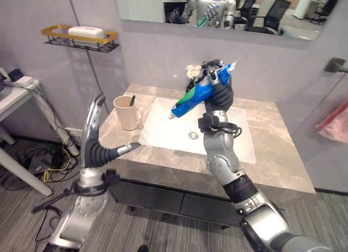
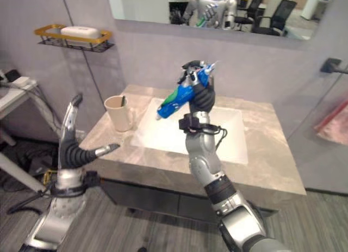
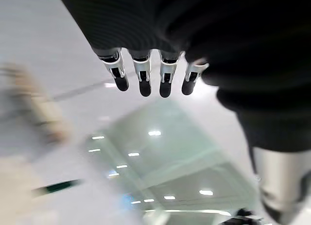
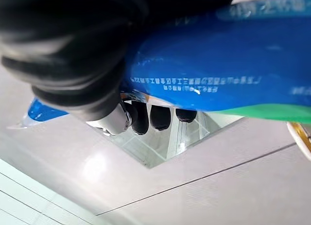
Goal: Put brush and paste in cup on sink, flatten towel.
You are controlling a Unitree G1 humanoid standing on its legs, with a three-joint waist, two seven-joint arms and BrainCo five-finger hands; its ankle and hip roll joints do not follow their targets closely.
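In the left eye view the right hand (image 1: pixel 216 87) is raised above the white sink (image 1: pixel 163 127), its fingers curled round a blue and green toothpaste tube (image 1: pixel 198 94) that slants with its white cap end down toward the basin and its crimped end up by the wall. The beige cup (image 1: pixel 127 112) stands on the marble bench (image 1: pixel 274 148) just beside the sink's left edge, with a dark handle of something leaning inside it; whether that is the brush cannot be told. The left hand (image 1: pixel 98 146) is held up near the bench's front left corner, clear of the cup, its fingers straight and pointing up, the thumb stretched toward the bench edge, holding nothing. On the wall to the left, a gold-rimmed shelf (image 1: pixel 79 38) carries a white soap box (image 1: pixel 86 31), and a mirror (image 1: pixel 163 4) hangs above the sink. A crumpled pale thing (image 1: pixel 192 72) lies at the back of the bench behind the raised hand, too hidden to name. The right eye view shows the same layout, with a pink cloth (image 2: pixel 333 127) hanging at the far right, apart from the bench. In the left wrist view the fingers (image 3: pixel 143 79) stand out straight in a row, with nothing between them. In the right wrist view the dark fingertips (image 4: pixel 160 117) wrap under the blue tube, which lies tight against the ribbed cover.
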